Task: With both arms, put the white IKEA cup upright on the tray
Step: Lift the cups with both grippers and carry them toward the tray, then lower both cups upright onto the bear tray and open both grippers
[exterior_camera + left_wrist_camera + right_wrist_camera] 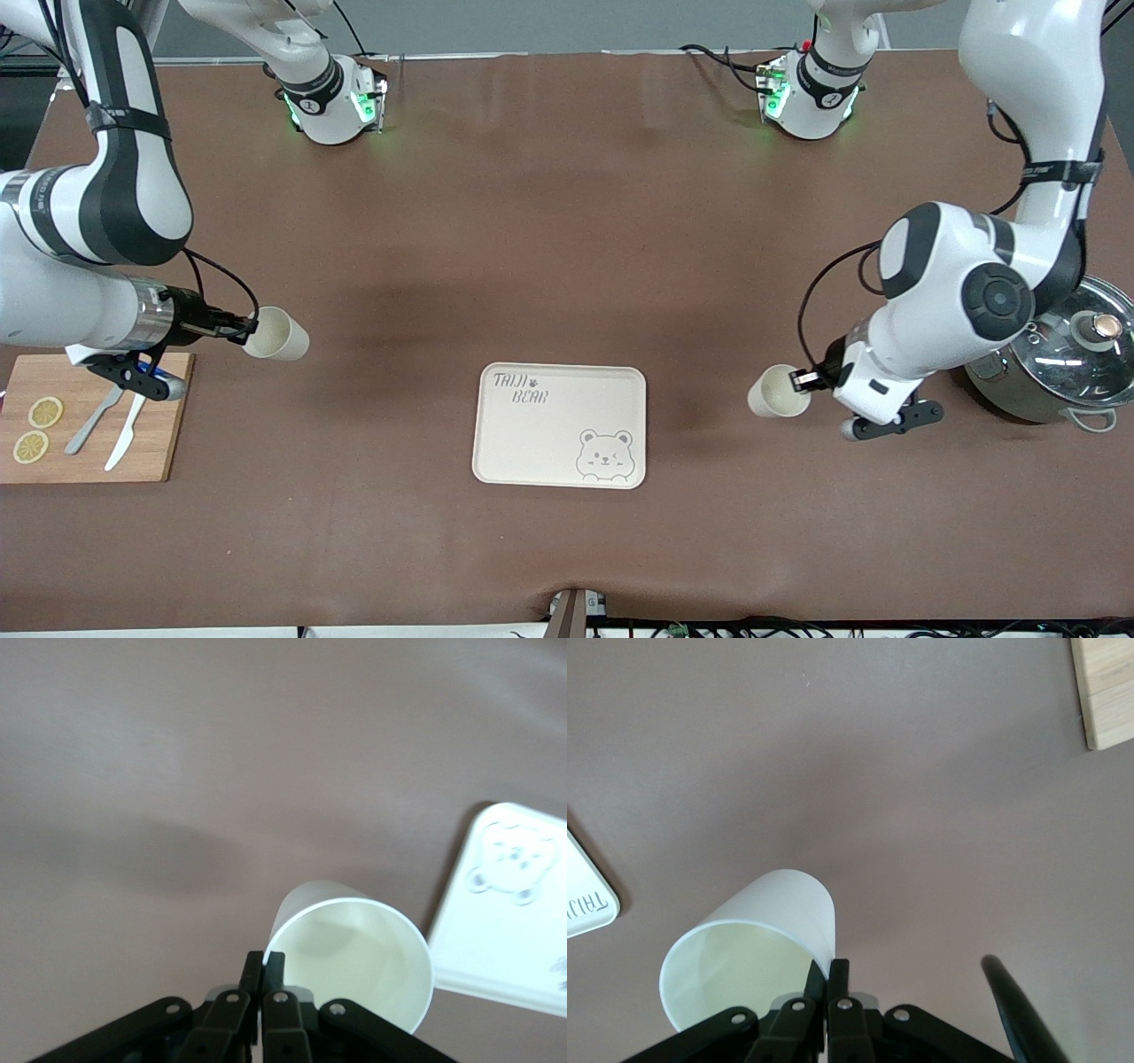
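We logged one tray [560,425], cream, bear face and "TAIJI BEAR" lettering, flat on the brown table [567,266] near its front-camera edge, midway between the arms' ends. Two white cups were held in the air, none on the tray. The right gripper [248,329] was clamped on the rim of the first cup [276,333], which lay tilted on its side over bare table at about ten o'clock from the tray, well apart from it; the right wrist view showed the same pinch [828,970] on that cup [757,948]. The left gripper [804,381] was clamped on the rim of the second cup [776,392], also tilted, over bare table at about three o'clock from the tray; the left wrist view confirmed the grip [263,961] on the cup [354,952], with the tray [505,948] near. We also counted a cutting board [164,425] with two lemon slices [37,430], two knives at the right arm's end, and a lidded steel pot [1059,359] at the left arm's end.
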`<action>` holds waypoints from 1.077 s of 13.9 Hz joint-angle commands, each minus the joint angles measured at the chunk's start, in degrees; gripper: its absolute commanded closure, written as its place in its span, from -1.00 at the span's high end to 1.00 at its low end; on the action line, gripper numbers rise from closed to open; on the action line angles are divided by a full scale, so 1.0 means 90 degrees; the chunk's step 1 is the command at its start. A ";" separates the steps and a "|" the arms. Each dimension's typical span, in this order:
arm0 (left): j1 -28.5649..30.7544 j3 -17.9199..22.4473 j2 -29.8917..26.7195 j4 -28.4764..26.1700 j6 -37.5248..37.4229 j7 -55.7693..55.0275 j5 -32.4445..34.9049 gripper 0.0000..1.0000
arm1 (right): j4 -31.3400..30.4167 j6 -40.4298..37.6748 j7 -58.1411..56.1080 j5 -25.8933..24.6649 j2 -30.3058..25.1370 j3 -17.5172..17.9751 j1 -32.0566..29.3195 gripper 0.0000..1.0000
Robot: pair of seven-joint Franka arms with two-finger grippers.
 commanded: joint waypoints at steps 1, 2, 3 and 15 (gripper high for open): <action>-0.0510 0.0067 0.0573 0.0816 -0.0136 -0.0929 0.0144 -1.00 | 0.0229 -0.0057 0.0328 0.0117 0.0093 -0.0023 0.0108 -1.00; -0.0648 0.0077 0.0729 0.1011 -0.0136 -0.1222 0.0154 -1.00 | 0.0297 -0.0057 0.0503 0.0204 0.0132 -0.0033 0.0205 -1.00; -0.0775 0.0087 0.0866 0.1168 -0.0117 -0.1476 0.0154 -1.00 | 0.0356 -0.0057 0.0698 0.0263 0.0161 -0.0033 0.0322 -1.00; -0.2719 0.1190 0.1863 0.1668 0.1016 -0.3520 0.0154 -1.00 | 0.1000 0.1153 0.3851 0.0820 0.1273 -0.0023 0.1864 -1.00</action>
